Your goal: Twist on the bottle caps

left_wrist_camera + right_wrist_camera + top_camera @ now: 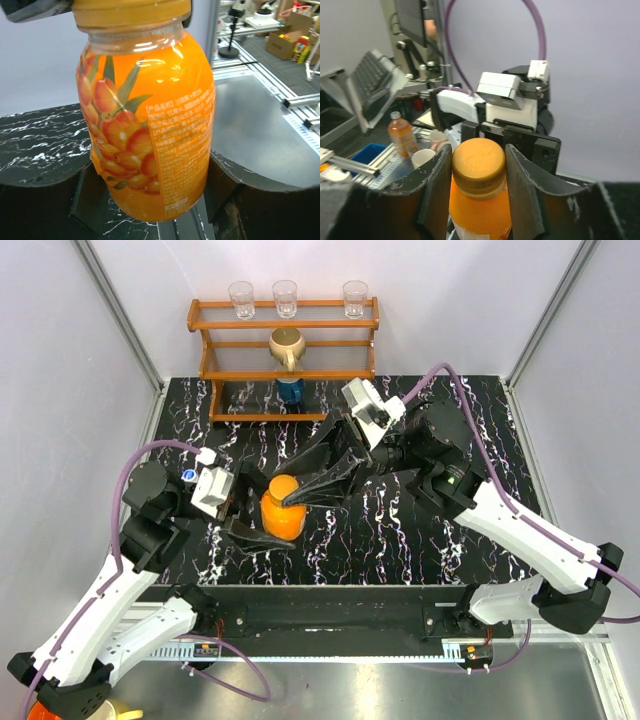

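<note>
**A:** Where is the orange cap (478, 159) right now?

**B:** On top of the orange bottle (282, 512), sitting square on the neck. The right gripper (479, 172) straddles it, one finger on each side. I see no gap on either side, so I read the jaws as clamped on the cap.

**A:** And the other arm?

**B:** The left gripper (152, 200) has its jaws closed on the bottle's body, low down, level with the label's fruit picture. So the right arm has the cap and the left steadies the bottle.

**A:** What does the next move depend on?

**B:** The bottle's long axis. It runs up through the neck into the middle of the cap, and the right jaws meet it crosswise. I judge that the wrist has to turn about that line. If the turn is off-centre, the cap could cock on the threads.

**A:** Do the views differ?

**B:** The right wrist view shows the cap's top and both fingers, but little of the bottle below the neck. The left wrist view shows the cap's lower edge over the neck ring, though not how far it is threaded. Only the top view shows the blue cap (189, 476), lying on the desk (400, 530) beside the left wrist. I cannot find a clear bottle for it.
</note>
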Tool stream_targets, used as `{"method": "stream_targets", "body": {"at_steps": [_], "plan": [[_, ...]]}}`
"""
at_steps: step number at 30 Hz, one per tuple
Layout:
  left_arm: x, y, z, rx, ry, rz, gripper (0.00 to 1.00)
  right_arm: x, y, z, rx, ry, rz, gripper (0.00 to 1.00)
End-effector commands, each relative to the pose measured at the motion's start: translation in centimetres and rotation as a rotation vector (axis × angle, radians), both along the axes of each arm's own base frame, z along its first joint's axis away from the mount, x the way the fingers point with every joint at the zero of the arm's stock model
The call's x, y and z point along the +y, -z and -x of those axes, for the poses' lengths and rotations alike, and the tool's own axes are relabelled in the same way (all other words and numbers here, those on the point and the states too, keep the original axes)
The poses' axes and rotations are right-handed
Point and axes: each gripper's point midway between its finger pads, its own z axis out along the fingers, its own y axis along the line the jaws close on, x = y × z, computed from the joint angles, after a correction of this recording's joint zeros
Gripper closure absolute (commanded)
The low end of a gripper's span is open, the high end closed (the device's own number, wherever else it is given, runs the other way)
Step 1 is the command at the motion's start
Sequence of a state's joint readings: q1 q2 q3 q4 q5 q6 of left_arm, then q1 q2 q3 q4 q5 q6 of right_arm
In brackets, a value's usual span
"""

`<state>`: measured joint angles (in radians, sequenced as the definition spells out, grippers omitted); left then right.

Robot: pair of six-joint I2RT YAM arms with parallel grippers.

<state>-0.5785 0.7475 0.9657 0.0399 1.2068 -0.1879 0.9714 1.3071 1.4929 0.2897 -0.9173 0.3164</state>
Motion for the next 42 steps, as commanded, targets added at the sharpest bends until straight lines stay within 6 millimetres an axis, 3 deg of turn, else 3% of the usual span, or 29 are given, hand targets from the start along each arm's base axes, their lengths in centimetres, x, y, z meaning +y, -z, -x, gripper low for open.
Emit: {"method": "stream_targets", "body": {"at_steps": [1, 10, 14, 19, 21, 23, 24, 26, 27, 29, 32, 37, 42], "plan": [[0.1, -1.8, -6.4, -0.036, -0.353, 0.073, 0.89, 0.4, 2.6, -2.6, 0.037, 0.166, 0.099, 0.75], [3.1, -0.5, -13.3, -0.081, -0.769, 0.017, 0.91, -1.6, 6.6, -7.4, 0.144, 0.516, 0.214, 1.0], [4.3, -0.3, -14.6, -0.094, -0.872, 0.008, 0.93, -2.6, 6.3, -8.4, 0.198, 0.609, 0.192, 1.0], [5.8, -0.1, -16.1, -0.102, -0.99, -0.007, 0.94, -2.5, 5.6, -9.6, 0.283, 0.685, 0.164, 1.0], [6.1, -0.1, -16.1, -0.101, -1.003, -0.008, 0.94, -2.2, 5.4, -9.5, 0.297, 0.682, 0.154, 0.87], [5.9, 0.2, -15.8, -0.097, -0.986, -0.01, 0.94, -1.9, 4.8, -9.0, 0.304, 0.649, 0.124, 0.62], [5.6, 0.2, -15.4, -0.096, -0.962, -0.009, 0.94, -2.0, 4.4, -8.9, 0.304, 0.641, 0.103, 0.44], [5.3, 0.4, -15.0, -0.086, -0.932, -0.002, 0.93, -2.8, 2.4, -8.1, 0.282, 0.616, 0.004, 0.24], [4.8, 0.4, -14.3, -0.091, -0.887, 0.0, 0.94, -3.9, 0.4, -7.2, 0.258, 0.593, -0.077, 0.11], [4.1, 0.4, -13.4, -0.075, -0.825, 0.016, 0.93, -4.4, 0.2, -6.7, 0.24, 0.582, -0.114, 0.01], [2.2, 0.2, -10.4, -0.066, -0.623, 0.041, 0.92, -5.0, -0.8, -5.4, 0.166, 0.539, -0.149, 0.0], [0.4, 0.3, -2.5, -0.057, -0.141, 0.046, 0.91, -3.7, -0.7, -4.2, 0.071, 0.429, -0.098, 0.0], [0.6, 0.3, -0.2, -0.056, -0.002, 0.018, 0.91, -2.4, -0.9, -2.2, 0.027, 0.272, -0.08, 0.0]]}}
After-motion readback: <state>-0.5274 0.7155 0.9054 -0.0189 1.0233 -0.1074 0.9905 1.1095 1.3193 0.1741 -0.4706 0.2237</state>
